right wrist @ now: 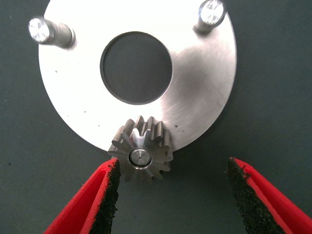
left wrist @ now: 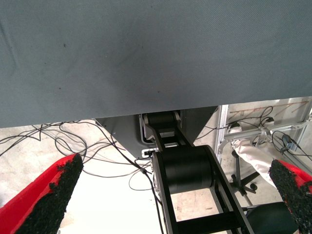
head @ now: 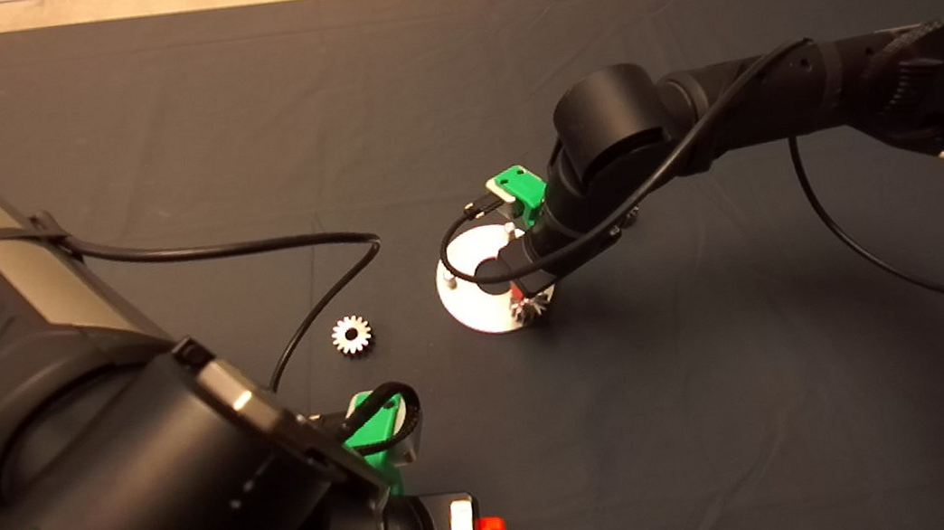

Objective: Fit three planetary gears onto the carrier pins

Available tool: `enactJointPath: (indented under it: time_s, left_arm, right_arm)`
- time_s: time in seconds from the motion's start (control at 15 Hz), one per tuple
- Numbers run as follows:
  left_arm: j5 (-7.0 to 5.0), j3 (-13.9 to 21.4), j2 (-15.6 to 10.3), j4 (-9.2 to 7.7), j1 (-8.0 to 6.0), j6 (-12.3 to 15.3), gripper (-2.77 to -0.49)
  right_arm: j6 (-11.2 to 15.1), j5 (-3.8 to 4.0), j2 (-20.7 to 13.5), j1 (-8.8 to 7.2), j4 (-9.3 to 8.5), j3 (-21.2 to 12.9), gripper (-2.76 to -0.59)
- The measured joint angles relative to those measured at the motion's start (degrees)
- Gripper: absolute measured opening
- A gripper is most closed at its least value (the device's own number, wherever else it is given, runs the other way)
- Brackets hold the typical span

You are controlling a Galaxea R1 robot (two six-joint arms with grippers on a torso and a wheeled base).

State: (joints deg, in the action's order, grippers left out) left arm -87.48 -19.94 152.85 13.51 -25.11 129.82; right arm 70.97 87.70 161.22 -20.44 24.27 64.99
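The shiny round disc (right wrist: 204, 87) lies on the mat, under my right arm in the head view (head: 466, 300). One planetary gear (right wrist: 141, 156) sits on a carrier pin at the disc's rim and also shows in the head view (head: 534, 308). Two other carrier pins (right wrist: 48, 33) (right wrist: 209, 14) stand bare. My right gripper (right wrist: 173, 168) is open just above the seated gear, with one finger at each side and touching nothing. A second gear (head: 352, 334) lies loose on the mat to the left of the disc. A third gear is partly hidden behind my right arm in the head view.
My left gripper (left wrist: 178, 168) is open and empty, parked at the mat's near left edge (head: 377, 432); its view looks at the floor with cables and a chair base. A black cable (head: 314, 245) loops over the mat near the loose gear.
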Motion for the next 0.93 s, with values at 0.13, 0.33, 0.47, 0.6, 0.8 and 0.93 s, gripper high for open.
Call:
enactJointPath:
  time_s: [0.13, 0.33, 0.47, 0.6, 0.8, 0.93]
  left_arm:
    - [0.00, 0.0, 0.0, 0.00, -0.02, 0.0, -0.49]
    - [0.00, 0.0, 0.0, 0.00, -0.02, 0.0, -0.49]
    - [0.00, 0.0, 0.0, 0.00, -0.02, 0.0, -0.49]
    - [0.00, 0.0, 0.0, 0.00, -0.02, 0.0, -0.49]
    - [0.00, 0.0, 0.0, 0.00, -0.02, 0.0, -0.49]
    - [0.00, 0.0, 0.0, 0.00, -0.01, 0.0, -0.49]
  right_arm:
    - [0.0, -0.07, -1.0, -1.61, 0.00, -0.3, -1.75]
    - [0.0, -0.13, -4.3, -2.97, 0.09, -0.2, -1.75]
    - [-0.1, -0.02, -6.5, -3.04, 0.11, 1.6, -1.75]
    - [-0.9, -0.02, -7.9, -3.08, 0.12, 3.8, -1.75]
    - [-2.5, 0.00, -8.7, -3.06, 0.11, 7.0, -1.75]
    - [-3.0, -0.07, -9.0, -3.06, 0.11, 8.5, -1.75]
